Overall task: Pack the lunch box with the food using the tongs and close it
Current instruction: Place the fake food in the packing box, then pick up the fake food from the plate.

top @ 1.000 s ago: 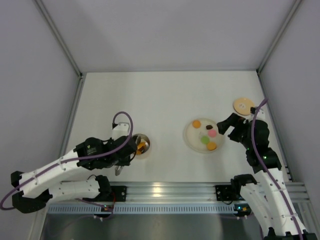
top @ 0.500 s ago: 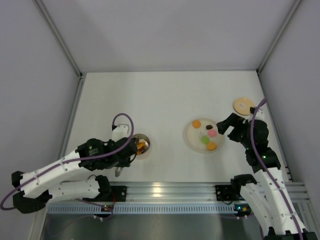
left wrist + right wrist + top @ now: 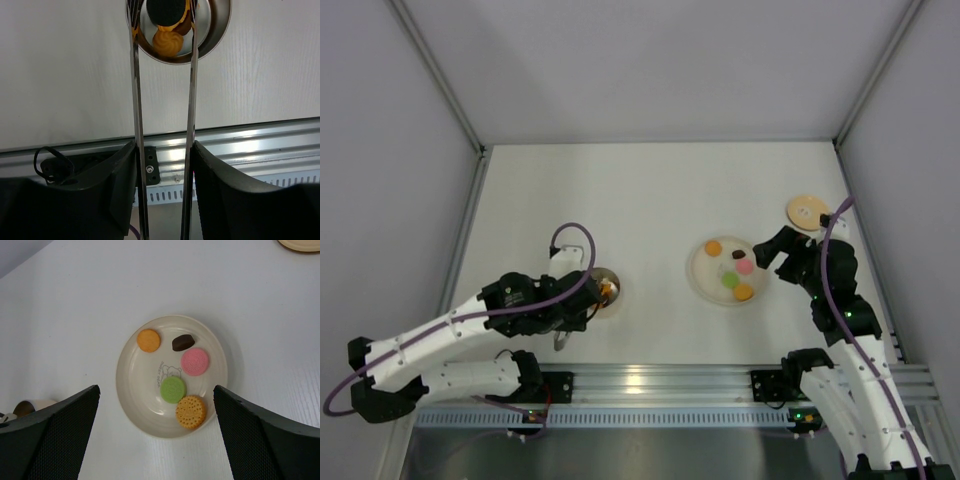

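Note:
The lunch box (image 3: 603, 288) is a small steel pot (image 3: 216, 27) left of centre, with an orange swirl cookie (image 3: 167, 43) and a black piece (image 3: 166, 9) inside. My left gripper (image 3: 574, 312) (image 3: 164, 150) is half open on the tongs (image 3: 136, 100), both fingers pressing on the two thin arms. The tong tips reach over the pot, spread on either side of the black piece. More food lies on the plate (image 3: 704, 278) (image 3: 142, 377): orange (image 3: 148, 340), dark brown (image 3: 182, 342), pink (image 3: 194, 361), green (image 3: 173, 389) and a tan biscuit (image 3: 190, 411). My right gripper (image 3: 776, 250) (image 3: 156, 388) hovers open above the plate.
The wooden lid (image 3: 807, 211) (image 3: 300, 244) lies flat at the far right, beyond the right gripper. A metal rail (image 3: 650, 380) runs along the near table edge. Grey walls enclose the table on three sides.
The left jaws have eased apart a little, so the tong arms have spread. The left arm has crept slightly right. The right arm has stayed still.

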`<state>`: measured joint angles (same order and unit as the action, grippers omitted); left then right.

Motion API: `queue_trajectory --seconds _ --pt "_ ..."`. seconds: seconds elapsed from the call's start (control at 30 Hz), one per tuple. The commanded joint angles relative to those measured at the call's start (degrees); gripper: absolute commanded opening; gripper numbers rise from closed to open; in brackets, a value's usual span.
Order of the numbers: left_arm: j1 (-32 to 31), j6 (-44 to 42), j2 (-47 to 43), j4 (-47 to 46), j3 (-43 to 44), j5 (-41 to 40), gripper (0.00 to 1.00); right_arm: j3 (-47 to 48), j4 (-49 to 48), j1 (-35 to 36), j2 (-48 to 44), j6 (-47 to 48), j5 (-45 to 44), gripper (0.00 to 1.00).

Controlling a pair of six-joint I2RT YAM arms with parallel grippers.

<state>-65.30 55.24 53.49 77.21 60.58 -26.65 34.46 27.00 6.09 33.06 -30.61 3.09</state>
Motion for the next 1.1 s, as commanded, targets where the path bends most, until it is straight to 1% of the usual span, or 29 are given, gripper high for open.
queue_trajectory --seconds 0.0,0.23,0.33,0.43,0.5,0.53,0.6,0.63,0.73,0.77,0.83,0.87,0.97,1.0,1.07 --pt "0.17 -1.19 0.64 1.36 3.32 -1.21 0.51 -0.36 -3.19 -0.73 -0.63 0.2 -0.02 0.94" --pt "0.17 -1.63 1.52 1.28 4.81 -1.65 0.52 -0.53 -3.19 -0.73 -0.89 0.29 -0.1 0.94" --pt "0.17 -3.29 2.57 -0.39 6.65 -1.21 0.52 -0.44 -3.19 -0.72 -0.8 0.2 -0.02 0.95" --pt "0.17 -6.89 6.26 -3.19 10.51 -0.86 0.52 -0.27 -3.19 -0.73 -0.98 -0.15 0.16 0.94" --pt "0.17 -8.91 10.39 -5.48 12.98 -0.33 0.52 -0.01 -2.75 -0.73 -1.24 -0.06 0.16 0.94" --pt "0.17 -11.1 13.62 -8.1 15.69 0.19 0.52 0.26 -2.4 -0.64 -1.5 -0.06 -0.19 0.94" --pt "0.17 -13.4 17.15 -10.75 18.77 0.9 0.52 0.69 -1.52 -0.73 -1.86 0.02 -0.45 0.94" --pt "0.17 -15.67 20.91 -13.37 22.01 1.42 0.52 0.87 -1.17 -0.73 -2.29 0.11 -0.63 0.95" --pt "0.17 -19.72 26.64 -16.64 26.95 3.1 0.52 1.49 0.68 -0.64 -3.17 0.46 -1.33 0.94" --pt "0.17 -20.61 30.32 -18.57 30.09 3.71 0.53 1.66 1.12 -0.72 -3.52 0.55 -1.86 0.94" --pt "0.17 -22.71 35.94 -20.16 33.19 4.33 0.53 1.67 2.26 -0.73 -4.32 0.9 -2.74 0.94" --pt "0.17 -23.33 37.72 -21.56 36.07 5.55 0.54 1.75 2.7 -0.73 -4.75 1.08 -2.83 0.94" --pt "0.26 -25.36 44.57 -23.33 39.96 7.57 0.54 1.75 3.75 -0.73 -5.63 1.34 -2.74 0.95" --pt "0.26 -25.8 46.24 -24.72 42.23 9.58 0.53 1.75 3.93 -0.73 -5.81 1.34 -2.74 0.94" --pt "0.26 -27.2 50.2 -26.23 44.09 11.53 0.53 1.84 4.55 -0.72 -6.34 1.08 -4.41 0.95"
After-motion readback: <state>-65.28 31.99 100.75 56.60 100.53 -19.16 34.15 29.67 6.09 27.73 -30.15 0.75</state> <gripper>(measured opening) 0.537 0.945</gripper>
